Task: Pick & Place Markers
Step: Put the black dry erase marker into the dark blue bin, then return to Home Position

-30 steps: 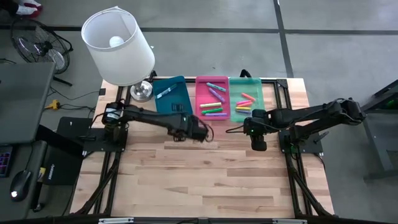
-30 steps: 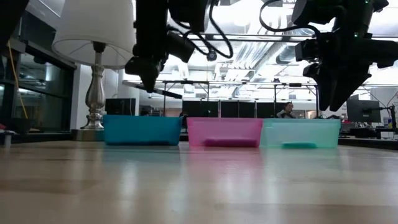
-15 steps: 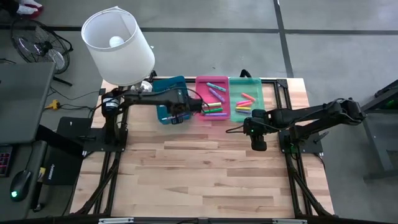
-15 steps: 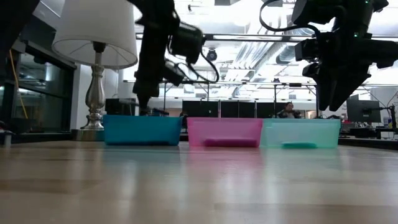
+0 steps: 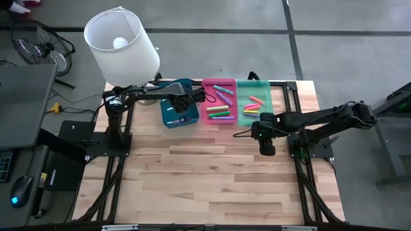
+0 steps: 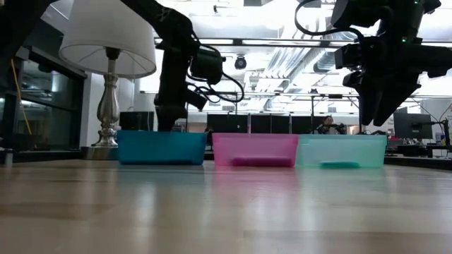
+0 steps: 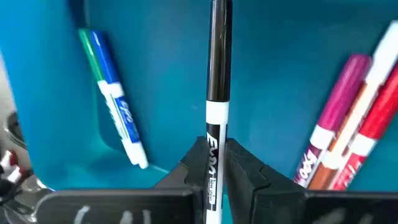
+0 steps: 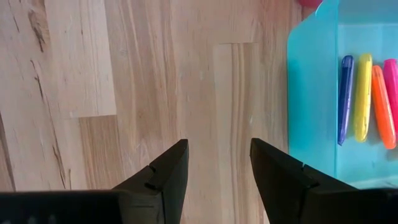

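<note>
My left gripper [image 5: 182, 110] hangs over the blue tray [image 5: 168, 115] at the far left of the tray row, shut on a black-capped marker [image 7: 217, 68]. Below it in the tray lie a blue and a green marker [image 7: 115, 102] and purple and red ones [image 7: 348, 118]. More markers [image 5: 219, 106] lie in the pink tray [image 5: 209, 86] and the green tray [image 5: 264, 86]. My right gripper [image 5: 266, 146] stands open above bare wood in front of the green tray, nothing between its fingers [image 8: 163, 171]. My left gripper pinches the marker's white barrel [image 7: 212, 134] between its two fingers [image 7: 242, 168], coming steeply from above. The black end sticks out beyond the fingertips over the blue tray's floor. Whether the marker touches the tray, I cannot tell.
A lamp with a white shade [image 5: 122, 48] stands at the table's far left corner, close to the blue tray. The three trays stand side by side along the far edge [image 6: 254, 149]. Bare wooden tabletop [image 5: 212, 179] fills the near half.
My left gripper, still shut on the black marker, has swung from in front of the blue tray toward the table's far left, sunk over the blue tray and turned. In the low view its fingers now dip behind the blue tray's wall.
</note>
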Controlling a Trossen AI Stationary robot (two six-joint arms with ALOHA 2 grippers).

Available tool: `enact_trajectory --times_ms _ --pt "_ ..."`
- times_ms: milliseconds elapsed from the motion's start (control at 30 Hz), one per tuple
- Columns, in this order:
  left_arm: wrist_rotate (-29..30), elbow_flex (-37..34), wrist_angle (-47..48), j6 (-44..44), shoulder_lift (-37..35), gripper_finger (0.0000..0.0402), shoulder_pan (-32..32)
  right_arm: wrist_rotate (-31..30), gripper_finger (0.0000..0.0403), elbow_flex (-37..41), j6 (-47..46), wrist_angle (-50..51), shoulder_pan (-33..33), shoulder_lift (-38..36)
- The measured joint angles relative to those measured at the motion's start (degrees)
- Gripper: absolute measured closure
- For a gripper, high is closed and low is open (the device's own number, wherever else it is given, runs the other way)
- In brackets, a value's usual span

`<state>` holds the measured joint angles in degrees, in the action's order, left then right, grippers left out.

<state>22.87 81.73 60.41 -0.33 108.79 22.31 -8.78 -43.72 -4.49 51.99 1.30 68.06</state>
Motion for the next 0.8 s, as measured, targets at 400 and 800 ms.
enact_trajectory --times_ms 400,800 --pt "-1.5 0.0 -0.29 0.73 0.0 0.0342 -0.17 0.15 0.0242 0.0 -0.06 0.02 0.0 0.01" --pt "-5.48 0.02 -1.83 3.0 0.0 0.0339 -0.29 -0.06 0.0242 0.27 -0.4 -0.04 0.0 -0.75"
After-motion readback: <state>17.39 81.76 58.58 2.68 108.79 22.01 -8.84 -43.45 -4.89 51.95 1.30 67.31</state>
